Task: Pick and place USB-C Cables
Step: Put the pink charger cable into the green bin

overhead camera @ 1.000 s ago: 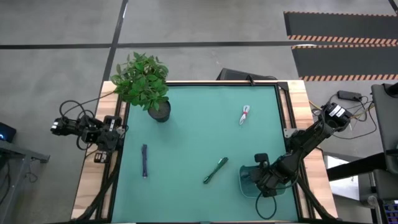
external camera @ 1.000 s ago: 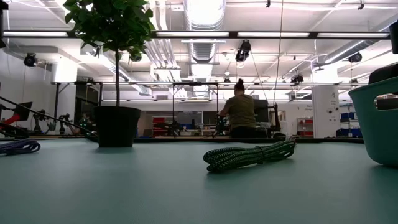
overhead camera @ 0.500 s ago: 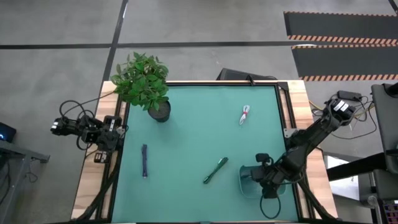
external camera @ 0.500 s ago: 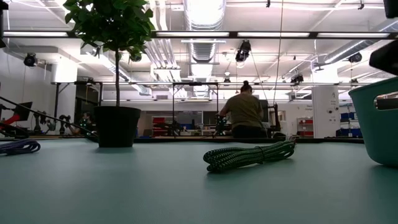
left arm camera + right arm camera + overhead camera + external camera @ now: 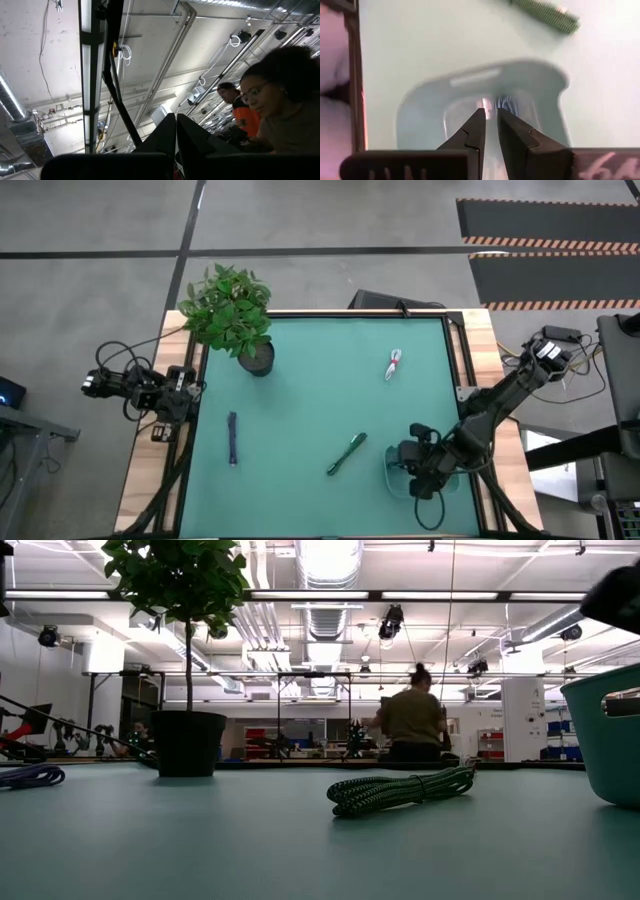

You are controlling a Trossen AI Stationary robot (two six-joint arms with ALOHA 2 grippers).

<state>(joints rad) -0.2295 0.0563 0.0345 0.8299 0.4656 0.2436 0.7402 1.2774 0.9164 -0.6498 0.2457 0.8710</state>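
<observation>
My right gripper hangs over the teal bin near the table's right near corner, fingers pointing down, a narrow gap between them, nothing held. A bluish striped cable lies on the bin's floor. The green cable lies flat on the mat just left of the bin. The dark blue-purple cable lies near the left edge. The white-and-red cable lies toward the far right. My left gripper is parked off the left edge, shut, pointing up.
A potted plant stands at the far left corner of the green mat. The bin's wall stands tall at the right. Bare mat spreads between the cables. A person works in the room behind; another shows near the left arm.
My right arm has risen above the bin and its gripper has shifted slightly toward the table's left edge. The cables on the mat have kept still. The person in the room behind has moved to the right.
</observation>
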